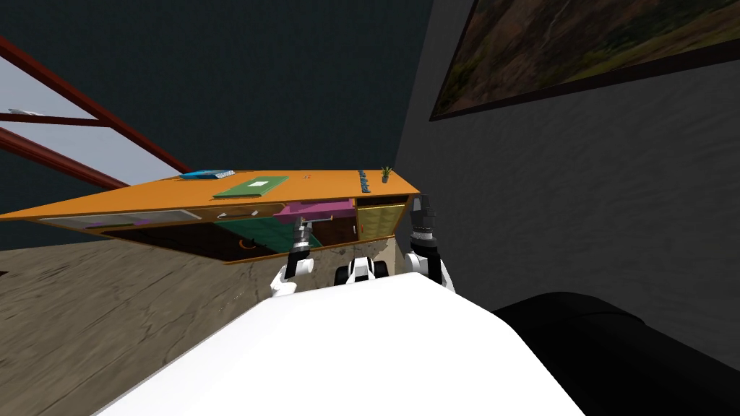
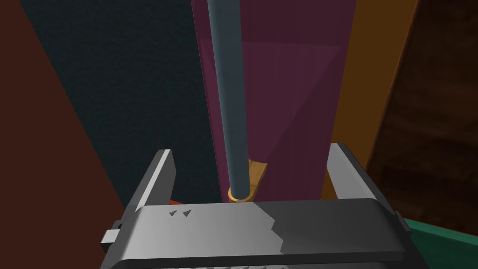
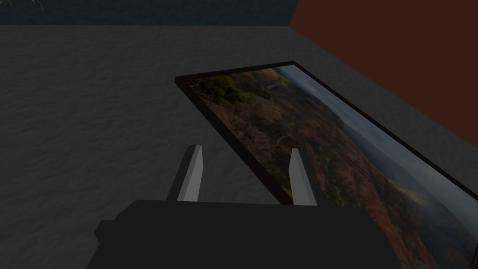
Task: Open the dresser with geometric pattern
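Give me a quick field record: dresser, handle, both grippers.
dresser: orange top, multicoloured fronts, straight ahead
drawer at hand: purple drawer with grey bar handle
left gripper: open, straddling the handle, not clamped
right gripper: open, empty, held up by the dresser's right end
on top: green mat, small plant
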`<state>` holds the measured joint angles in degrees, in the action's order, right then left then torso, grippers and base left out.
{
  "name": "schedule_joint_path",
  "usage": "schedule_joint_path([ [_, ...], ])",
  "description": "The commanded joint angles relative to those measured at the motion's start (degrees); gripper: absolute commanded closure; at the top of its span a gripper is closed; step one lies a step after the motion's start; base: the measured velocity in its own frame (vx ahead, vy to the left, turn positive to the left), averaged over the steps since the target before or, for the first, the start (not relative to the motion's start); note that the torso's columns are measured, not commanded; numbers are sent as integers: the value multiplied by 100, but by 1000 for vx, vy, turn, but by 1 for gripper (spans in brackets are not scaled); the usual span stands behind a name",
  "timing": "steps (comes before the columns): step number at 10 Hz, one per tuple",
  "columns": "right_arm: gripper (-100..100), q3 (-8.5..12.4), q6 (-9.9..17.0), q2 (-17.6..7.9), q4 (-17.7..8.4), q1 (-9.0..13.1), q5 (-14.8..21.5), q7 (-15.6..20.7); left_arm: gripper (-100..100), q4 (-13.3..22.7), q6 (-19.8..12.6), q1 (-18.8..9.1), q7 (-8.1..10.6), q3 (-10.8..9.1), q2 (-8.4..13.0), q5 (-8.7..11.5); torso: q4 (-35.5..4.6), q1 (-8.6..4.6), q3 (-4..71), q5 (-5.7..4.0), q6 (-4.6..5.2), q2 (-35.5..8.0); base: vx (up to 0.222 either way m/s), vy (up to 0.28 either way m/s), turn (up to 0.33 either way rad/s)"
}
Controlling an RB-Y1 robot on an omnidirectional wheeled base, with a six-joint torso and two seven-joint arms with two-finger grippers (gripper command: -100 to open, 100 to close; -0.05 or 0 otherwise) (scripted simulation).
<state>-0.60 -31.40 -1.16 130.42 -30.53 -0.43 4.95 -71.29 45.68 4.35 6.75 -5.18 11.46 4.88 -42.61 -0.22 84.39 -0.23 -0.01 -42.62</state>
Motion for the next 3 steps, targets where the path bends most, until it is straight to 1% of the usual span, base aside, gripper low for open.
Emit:
schedule_joint_path([
  [1,0,0,0,0,0,0,0,0,0,14,-13,12,0,2,-3,0,9,5,6,6,1,11,0,0,0],
  [3,0,0,0,0,0,0,0,0,0,31,-29,26,0,4,-6,0,21,13,13,14,2,23,0,0,0],
])
